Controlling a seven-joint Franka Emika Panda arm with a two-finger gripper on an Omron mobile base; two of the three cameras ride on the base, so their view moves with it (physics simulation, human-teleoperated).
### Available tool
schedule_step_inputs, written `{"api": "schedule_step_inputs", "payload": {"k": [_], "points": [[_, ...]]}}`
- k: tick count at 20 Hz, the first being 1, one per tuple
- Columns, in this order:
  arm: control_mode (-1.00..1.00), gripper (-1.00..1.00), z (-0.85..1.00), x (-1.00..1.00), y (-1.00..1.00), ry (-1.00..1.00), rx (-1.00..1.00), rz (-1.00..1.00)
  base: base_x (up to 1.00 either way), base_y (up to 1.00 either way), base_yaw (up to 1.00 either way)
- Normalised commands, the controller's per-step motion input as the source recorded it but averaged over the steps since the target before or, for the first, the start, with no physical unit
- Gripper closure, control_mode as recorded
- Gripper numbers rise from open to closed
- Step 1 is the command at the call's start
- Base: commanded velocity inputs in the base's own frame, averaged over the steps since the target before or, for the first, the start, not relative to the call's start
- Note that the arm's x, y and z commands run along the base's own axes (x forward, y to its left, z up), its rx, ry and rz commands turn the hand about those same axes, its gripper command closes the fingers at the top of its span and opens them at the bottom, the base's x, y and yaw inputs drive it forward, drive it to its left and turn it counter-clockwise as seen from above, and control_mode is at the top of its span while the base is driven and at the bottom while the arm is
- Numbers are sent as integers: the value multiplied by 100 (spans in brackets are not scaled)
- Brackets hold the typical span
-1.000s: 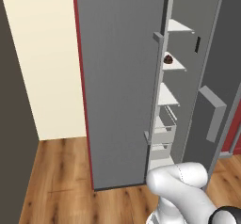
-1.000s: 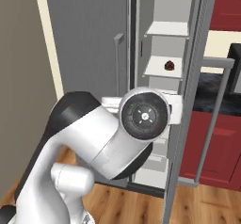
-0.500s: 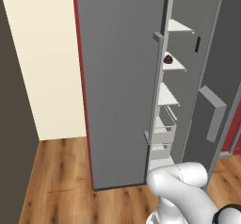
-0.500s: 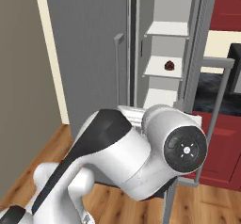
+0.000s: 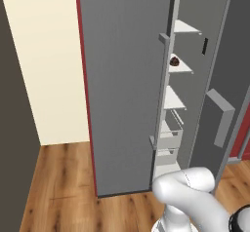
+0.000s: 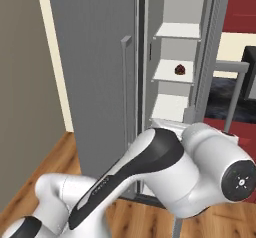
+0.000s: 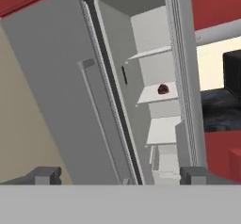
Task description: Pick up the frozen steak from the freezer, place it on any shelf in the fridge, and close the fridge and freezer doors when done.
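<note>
The freezer (image 5: 195,11) stands open, with short white-edged shelves; its door (image 5: 215,104) is swung out to the right and carries a bin on its inner side. A dark red roundish lump (image 5: 174,61) (image 6: 180,70) (image 7: 163,89) lies on the second shelf from the top. This is the frozen steak. The wide fridge door (image 5: 122,80) (image 6: 90,57) to the left is shut, so the fridge's shelves are hidden. My gripper (image 7: 121,178) is open and holds nothing; it hangs well back from the freezer (image 7: 146,30) and faces it.
Drawers (image 5: 168,138) fill the freezer's lower part. A cream wall (image 5: 44,70) and wood floor (image 5: 63,182) lie to the left. Red cabinets (image 6: 240,7) and a dark counter (image 6: 220,97) are at the right, behind a grey bar handle (image 6: 235,97).
In the right base view my arm has swung down and to the right, uncovering the freezer shelves. The unit, its doors and the dark red lump have not moved.
</note>
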Motion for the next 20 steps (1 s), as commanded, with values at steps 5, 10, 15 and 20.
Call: {"api": "schedule_step_inputs", "payload": {"k": [5, 10, 15, 20], "points": [[-100, -100, -27, 43, -59, -6, 7, 8, 0, 0, 0], [-100, -100, -18, 40, -43, -3, 0, 9, 0, 0, 0], [-100, -100, -50, 45, -38, -17, 0, 5, 0, 0, 0], [-100, -100, -8, 38, -30, -3, 0, 2, 0, 0, 0]]}}
